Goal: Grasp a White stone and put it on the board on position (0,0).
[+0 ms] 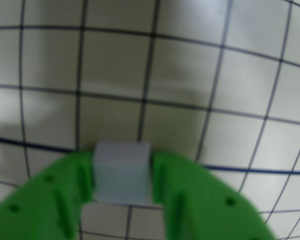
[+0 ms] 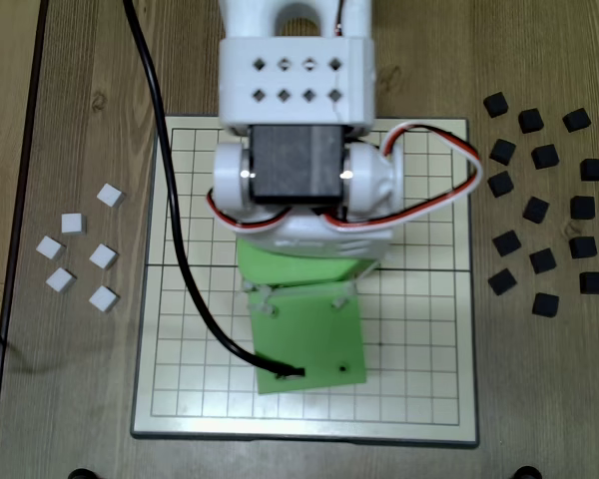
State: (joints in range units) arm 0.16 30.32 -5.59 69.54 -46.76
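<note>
Fixed view: six white blocks [image 2: 72, 223], fifteen black [image 2: 535, 210].

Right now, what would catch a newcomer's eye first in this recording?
The bright green plastic hand, filling the bottom of the wrist view, is shut on a small white square stone above the cream gridded board. In the fixed view the white arm covers the board's middle, with loose white square blocks on the wood at left and black square blocks at right.

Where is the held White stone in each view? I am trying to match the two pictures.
Wrist view: the White stone sits low at centre, between the green gripper fingers, above the board.
Fixed view: not visible; the arm covers it.
Shared landmark: the board's black grid.
</note>
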